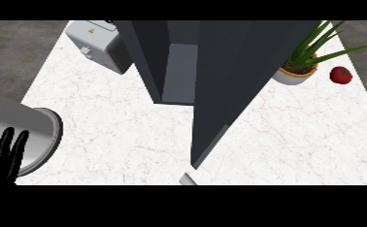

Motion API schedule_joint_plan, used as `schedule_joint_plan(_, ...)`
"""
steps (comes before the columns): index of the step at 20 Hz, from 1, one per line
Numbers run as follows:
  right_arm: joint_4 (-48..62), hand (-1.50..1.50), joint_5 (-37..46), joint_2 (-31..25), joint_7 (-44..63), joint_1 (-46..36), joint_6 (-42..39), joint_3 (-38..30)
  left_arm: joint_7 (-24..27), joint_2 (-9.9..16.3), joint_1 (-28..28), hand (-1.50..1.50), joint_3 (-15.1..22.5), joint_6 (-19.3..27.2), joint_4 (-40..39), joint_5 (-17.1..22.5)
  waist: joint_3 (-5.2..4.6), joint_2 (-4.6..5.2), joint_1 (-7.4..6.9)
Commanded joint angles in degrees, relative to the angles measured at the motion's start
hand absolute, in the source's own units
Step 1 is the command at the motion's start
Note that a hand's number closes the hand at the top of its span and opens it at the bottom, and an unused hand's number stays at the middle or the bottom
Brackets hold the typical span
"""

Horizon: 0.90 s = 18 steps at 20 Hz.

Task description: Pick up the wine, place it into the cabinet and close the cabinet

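We cannot find the wine anywhere in our head view: no bottle shows on the bench [129,124], and nothing that we could read as one shows in the cabinet's opening. It may already sit inside the cabinet [215,61], behind the door, or lie outside the view; we cannot tell which, so its long axis is unknown to us too.

The cabinet is a tall dark box filling the middle of the view from twelve o'clock down toward the centre. Its door [215,124] looks swung open, running as a dark slab from the upper right down to a point near six o'clock, with a paler inner panel [179,73] showing just left of it. We judge that closing this door is the step left to do, and the door's free edge near six o'clock is what the coming move turns on.

Our left robot hand [10,153] shows at nine o'clock by the view's left edge, fingers straight and up, released and holding nothing, resting. It lies well apart from the door edge. Our right robot hand is out of view.

Further out we see a grey appliance [100,46] at eleven o'clock, a potted plant [301,68] at two o'clock, and a red fruit [341,74] just beside it.
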State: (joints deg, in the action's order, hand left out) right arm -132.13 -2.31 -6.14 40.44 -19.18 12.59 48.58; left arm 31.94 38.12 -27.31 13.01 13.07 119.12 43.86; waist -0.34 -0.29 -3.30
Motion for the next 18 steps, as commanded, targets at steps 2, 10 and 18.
schedule_joint_plan(2, 10.29, 1.5, -3.66, 5.85, 0.89, -15.5, 7.22, -1.65, 0.85, 1.58, -0.38, -1.5, -4.35, -5.08, -2.13, 3.0, -0.08, 0.37, -0.84)
schedule_joint_plan(10, 33.42, 1.5, -15.02, 6.09, -4.23, -38.35, 12.75, -10.25, -1.37, 4.54, -0.89, -1.5, -9.71, -10.37, -1.82, 7.95, 0.11, 0.82, -2.3)
schedule_joint_plan(18, 54.84, 1.5, -31.25, 6.14, -11.64, -54.08, 6.04, -16.87, -2.28, 5.4, -1.17, -1.5, -14.65, -12.89, -2.75, 10.45, 0.19, 1.19, -2.32)
